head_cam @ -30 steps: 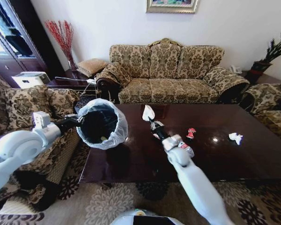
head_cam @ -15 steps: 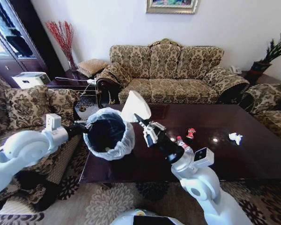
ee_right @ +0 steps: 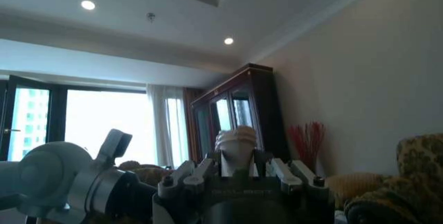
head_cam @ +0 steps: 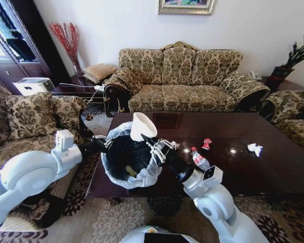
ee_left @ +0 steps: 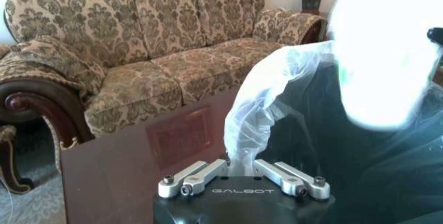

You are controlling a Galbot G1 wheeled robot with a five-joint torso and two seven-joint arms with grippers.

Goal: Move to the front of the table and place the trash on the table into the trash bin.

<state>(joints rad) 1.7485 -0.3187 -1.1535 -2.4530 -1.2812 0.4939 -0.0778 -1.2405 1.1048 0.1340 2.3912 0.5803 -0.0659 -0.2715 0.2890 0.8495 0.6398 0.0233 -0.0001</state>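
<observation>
The right gripper is opening at the rim of a white paper cup, which stands tilted with its mouth pointing up and away from the robot. In the right wrist view the cup sits between the two fingers, with the left arm off to the left.

Directly below the right gripper is the open mouth of the bin, so the cup is over the bin's far rim. The bin is black inside, with a translucent white liner folded over its rim and a yellow scrap lying at the bottom.

The left gripper is closed on the bin's rim at the side nearest the left arm, holding the bin above the tabletop's left corner. In the left wrist view the liner rises from between the left gripper's fingers, which are pressed together on it.

To the right of the right gripper, beside its forearm, a clear bottle with a red label lies on the tabletop. Farther right and beyond it is a red-white wrapper, and well to the right a crumpled tissue.
</observation>
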